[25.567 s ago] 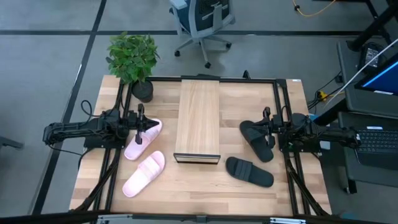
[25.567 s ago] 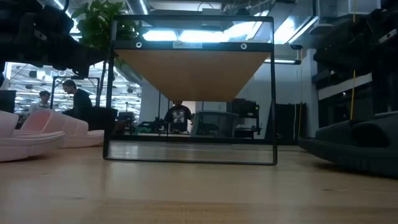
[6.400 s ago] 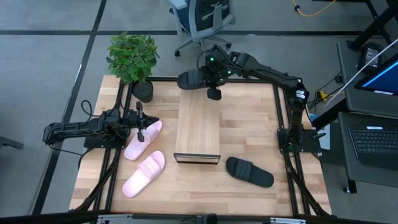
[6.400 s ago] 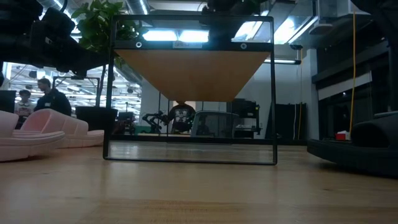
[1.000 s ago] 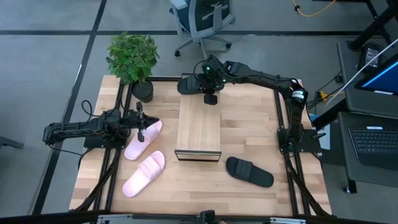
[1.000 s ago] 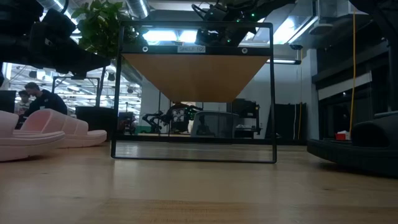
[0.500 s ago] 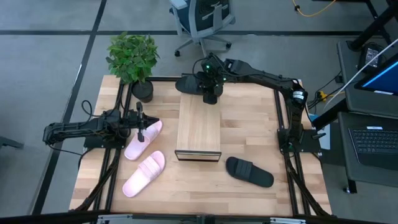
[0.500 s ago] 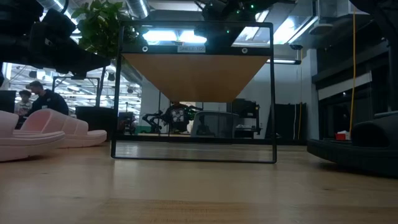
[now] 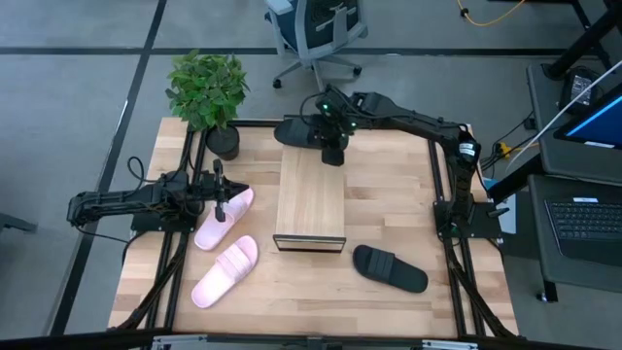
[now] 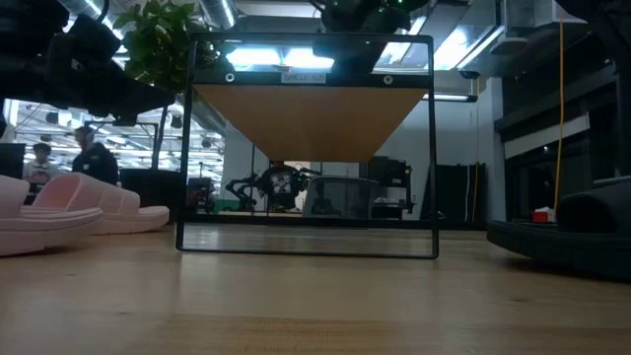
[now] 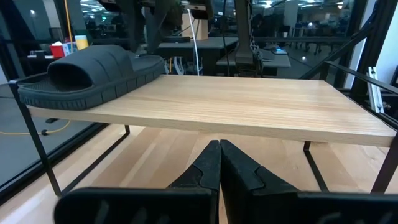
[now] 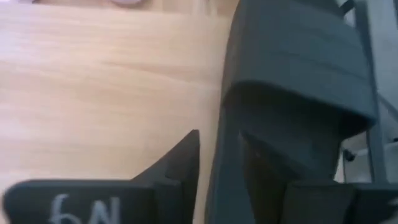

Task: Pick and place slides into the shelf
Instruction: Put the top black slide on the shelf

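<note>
The shelf (image 9: 311, 199) stands in the middle of the table. One black slide (image 9: 296, 130) lies sole-down across the far end of the shelf's plank (image 11: 249, 106) and shows there in the left wrist view (image 11: 93, 71). My right gripper (image 9: 332, 146) hovers at that slide, open, with its fingers on either side of the slide's long side rim (image 12: 224, 143). The second black slide (image 9: 389, 267) lies on the table at the near right. Two pink slides (image 9: 224, 216) (image 9: 224, 270) lie at the left. My left gripper (image 9: 222, 199) waits shut beside the farther pink one. My right gripper comes from above with one finger (image 12: 180, 162) outside the black slide's side rim and the other (image 12: 261, 168) over its footbed. A thin strip of plank shows between the outer finger and the rim. Whether the other finger touches the slide, I cannot tell.
A potted plant (image 9: 207, 89) stands at the table's far left corner. A dark metal frame (image 9: 442, 185) runs around the tabletop. An office chair (image 9: 316, 34) stands beyond the far edge. Bare wood lies to the right of the shelf.
My right gripper has moved from the right side of the table to the shelf's far end. The black slide now lies on the plank.
</note>
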